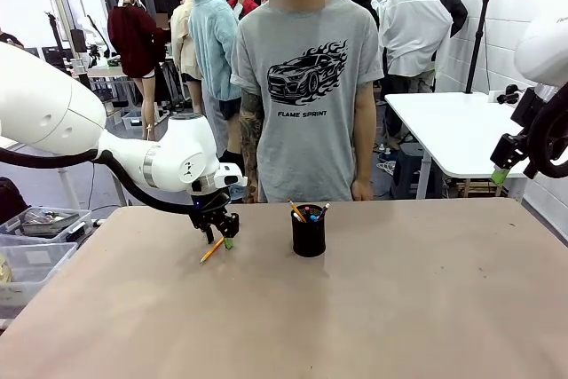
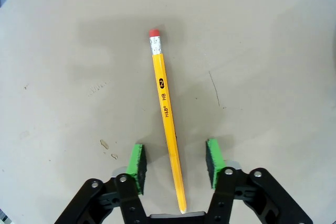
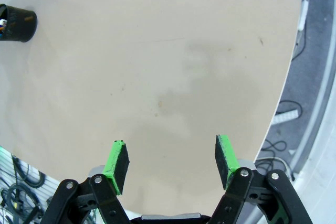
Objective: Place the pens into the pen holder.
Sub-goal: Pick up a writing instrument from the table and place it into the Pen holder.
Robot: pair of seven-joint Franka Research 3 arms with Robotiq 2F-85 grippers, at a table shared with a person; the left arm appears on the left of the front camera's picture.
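A yellow pencil (image 2: 166,109) with a red eraser lies flat on the tan table (image 1: 355,308), also visible as the pencil (image 1: 211,250) left of the holder. My left gripper (image 2: 175,162) is open and low over it, its green pads on either side of the pencil's pointed end. The black mesh pen holder (image 1: 308,232) stands upright near the table's far middle with several pens sticking out, and appears as the pen holder (image 3: 18,23) at the far left of the right wrist view. My right gripper (image 3: 171,161) hangs open, high above the table's right side, holding nothing.
A person in a grey T-shirt (image 1: 306,95) stands at the far edge behind the holder, arms down. Clear plastic bins (image 1: 35,237) sit off the table's left side. A white table (image 1: 461,130) stands at the back right.
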